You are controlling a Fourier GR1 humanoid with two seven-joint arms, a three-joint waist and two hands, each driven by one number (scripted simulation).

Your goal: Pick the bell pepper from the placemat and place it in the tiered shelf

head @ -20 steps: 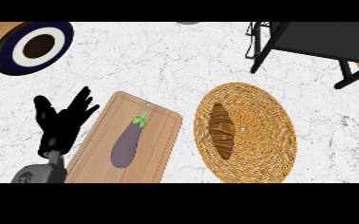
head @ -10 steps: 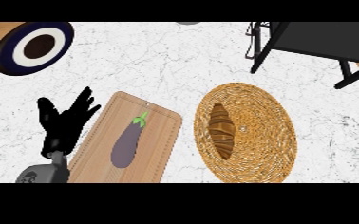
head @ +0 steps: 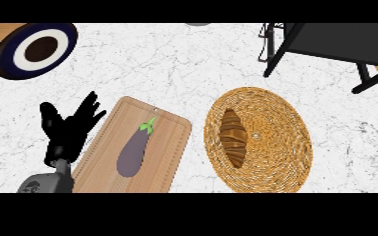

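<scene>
- The white marbled table (head: 184,65) and everything lying on it sit just as they did half a second ago.
- The black tiered shelf (head: 325,42) is cut off at the upper right; only its legs and one dark level show.
- The woven placemat (head: 284,125) carries something brown and ridged, perhaps a croissant (head: 234,137); no bell pepper can be made out.
- The wooden cutting board (head: 166,152) holds an eggplant (head: 133,150), the board's lower end cropped.
- The left hand (head: 66,130) rests beside the board, fingers spread, holding nothing, barely shifted.
- A blue-rimmed bowl (head: 22,60) is cropped at the upper left.
</scene>
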